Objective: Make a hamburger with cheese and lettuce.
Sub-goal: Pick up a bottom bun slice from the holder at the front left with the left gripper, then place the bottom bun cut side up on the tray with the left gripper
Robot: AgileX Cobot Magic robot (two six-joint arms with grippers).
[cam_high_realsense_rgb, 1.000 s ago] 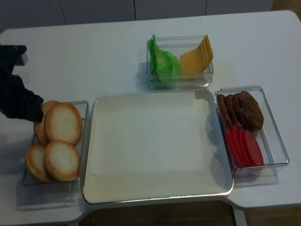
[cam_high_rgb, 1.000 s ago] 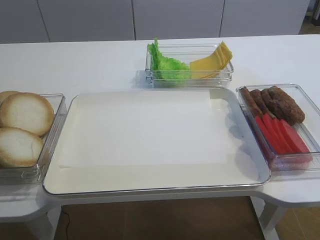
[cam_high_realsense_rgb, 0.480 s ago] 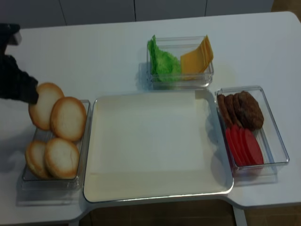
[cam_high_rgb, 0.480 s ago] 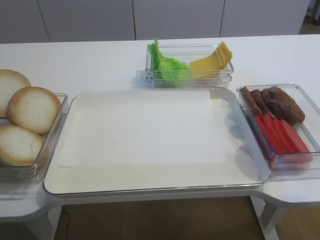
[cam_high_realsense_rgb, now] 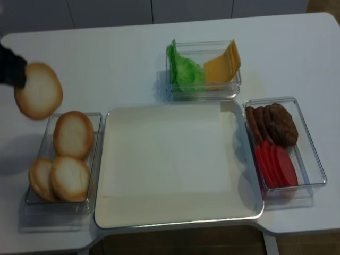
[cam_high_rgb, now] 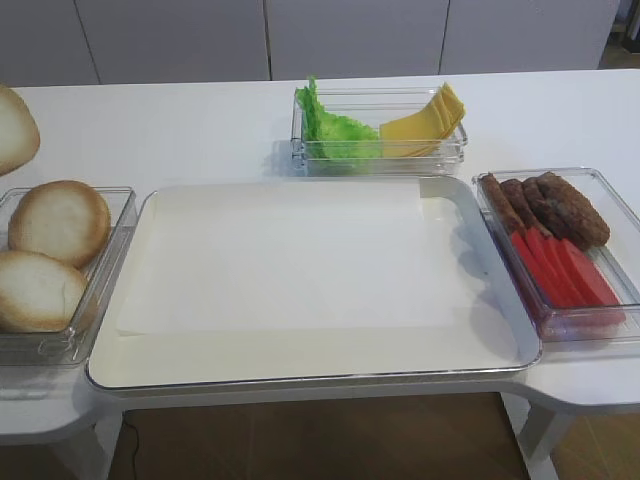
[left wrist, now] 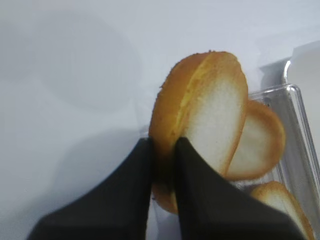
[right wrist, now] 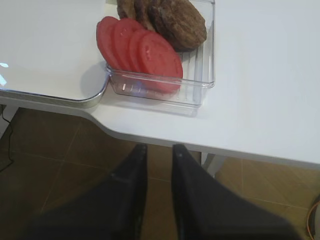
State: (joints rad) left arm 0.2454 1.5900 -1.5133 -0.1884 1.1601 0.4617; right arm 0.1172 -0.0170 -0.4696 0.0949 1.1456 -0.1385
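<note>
My left gripper point(left wrist: 162, 146) is shut on the rim of a bun half point(left wrist: 205, 107) with a cream face and golden-brown rim. It holds the bun in the air, above the back left corner of the bun container point(cam_high_realsense_rgb: 96, 159). The lifted bun shows in the realsense view point(cam_high_realsense_rgb: 38, 90), with the gripper point(cam_high_realsense_rgb: 15, 73) at its upper left. The other high view shows only the bun point(cam_high_rgb: 12, 125). The cheese point(cam_high_realsense_rgb: 223, 64) and lettuce point(cam_high_realsense_rgb: 183, 70) lie in a clear container at the back. My right gripper point(right wrist: 159, 150) is slightly open and empty, over the floor off the table's front edge.
A large cream-lined tray point(cam_high_realsense_rgb: 170, 159) fills the middle. Three more bun halves point(cam_high_realsense_rgb: 71, 135) lie in the left container. A clear container point(cam_high_realsense_rgb: 313, 159) at the right holds brown patties point(cam_high_realsense_rgb: 276, 123) and red tomato slices point(cam_high_realsense_rgb: 276, 164); it also shows in the right wrist view point(right wrist: 205, 65).
My left gripper has lifted one bun half out of the left container. One of the remaining buns has shifted. The right arm has not moved.
</note>
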